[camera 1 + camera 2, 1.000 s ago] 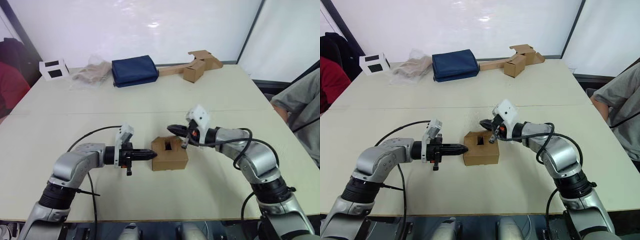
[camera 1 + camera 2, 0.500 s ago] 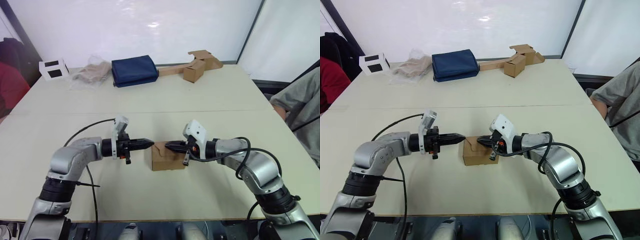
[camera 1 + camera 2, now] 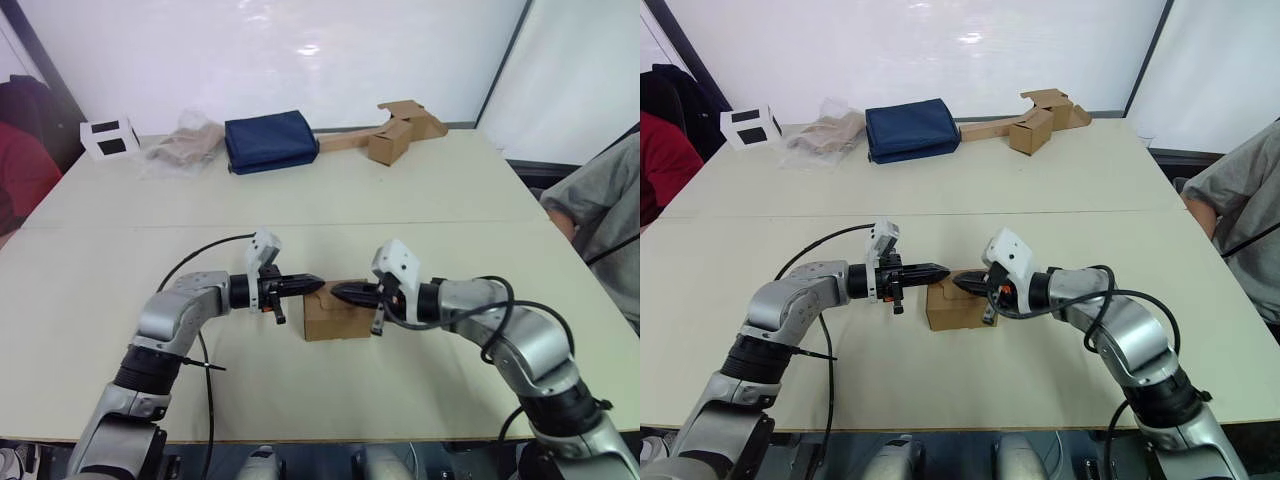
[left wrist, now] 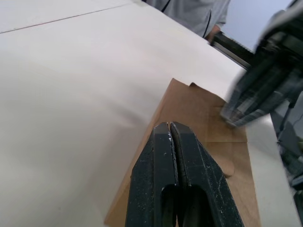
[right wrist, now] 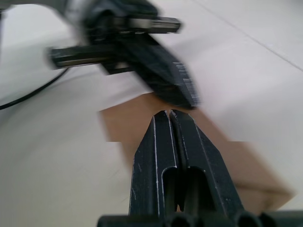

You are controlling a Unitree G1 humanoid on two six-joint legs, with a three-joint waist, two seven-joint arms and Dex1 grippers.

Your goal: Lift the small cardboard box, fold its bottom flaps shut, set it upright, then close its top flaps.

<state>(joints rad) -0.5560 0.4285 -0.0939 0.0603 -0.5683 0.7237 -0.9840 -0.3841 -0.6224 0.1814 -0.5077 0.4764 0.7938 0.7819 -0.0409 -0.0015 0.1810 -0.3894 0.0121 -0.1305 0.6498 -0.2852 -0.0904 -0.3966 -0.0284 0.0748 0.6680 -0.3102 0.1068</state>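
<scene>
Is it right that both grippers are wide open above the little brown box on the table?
Not quite. Both the left gripper and the right gripper are shut, fingers pressed together, as each wrist view shows. They do sit above the little brown box on the table.

1. The left gripper [image 5: 142, 45] is blurring in the right wrist view (its outline smearing).
2. The right gripper [image 3: 335, 292] is hiding part of the small cardboard box [image 3: 338, 318] top.
</scene>
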